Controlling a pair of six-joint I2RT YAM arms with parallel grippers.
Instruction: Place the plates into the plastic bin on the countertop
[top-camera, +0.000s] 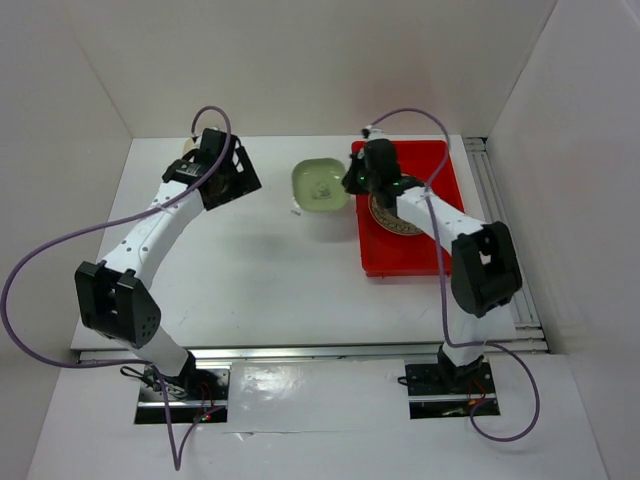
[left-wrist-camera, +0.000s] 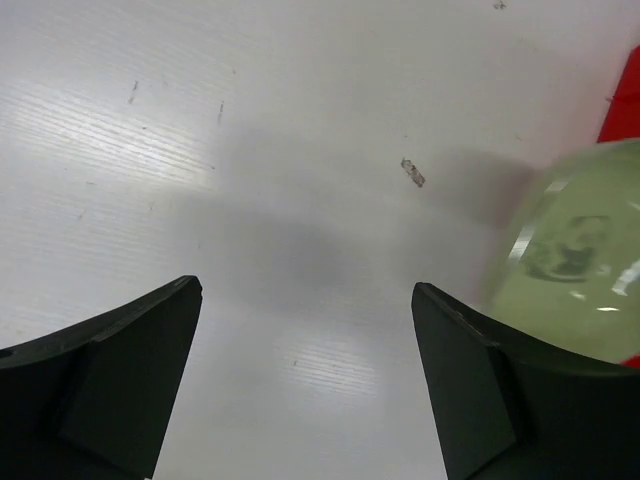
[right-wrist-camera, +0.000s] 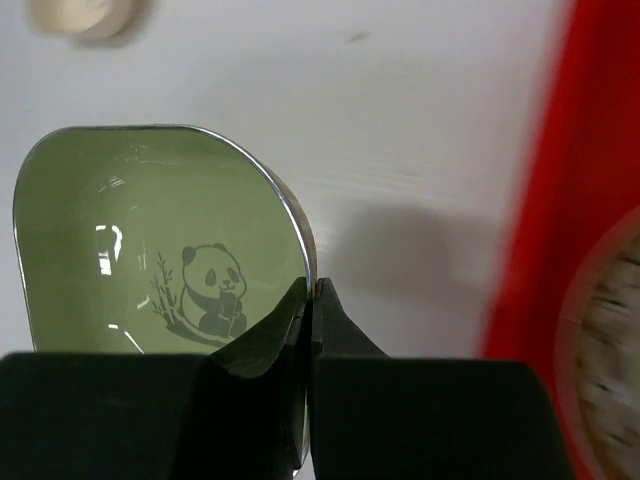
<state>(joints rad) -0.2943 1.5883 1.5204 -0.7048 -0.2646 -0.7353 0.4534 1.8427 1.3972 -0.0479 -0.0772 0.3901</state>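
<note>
Item in hand: the green plate (right-wrist-camera: 140, 240), a rounded-square dish toward the far edge of the countertop (top-camera: 250, 270), just beside the left wall of the red bin (top-camera: 415, 255) and not yet inside it. Whether it rests flat or is tipped up cannot be told. Holder: your right gripper (right-wrist-camera: 312, 300), jaws closed to a thin pinch on the plate's rim at the corner nearest the bin, one finger inside the dish and one outside. Step: grasp made, transfer pending. Next move, as judged from here: lift until the underside clears the bin wall, carry the plate toward the right edge of the countertop, and set it down in the bin. The round plate (top-camera: 388, 222) with the brown rim already lies near the middle of the bin, partly under your arm. A rim pinch on a glossy dish may let it swing, so keep it level and slow. Left gripper (left-wrist-camera: 305, 290): fingers spread wide, nothing between them, hovering over bare countertop near the far left corner. A cream dish (right-wrist-camera: 85, 15), blurred, lies by the far edge, yet to be collected. Markings: a panda with bamboo stalks printed in dark line in the green plate's well. No brand, label or legible writing on anything.
</note>
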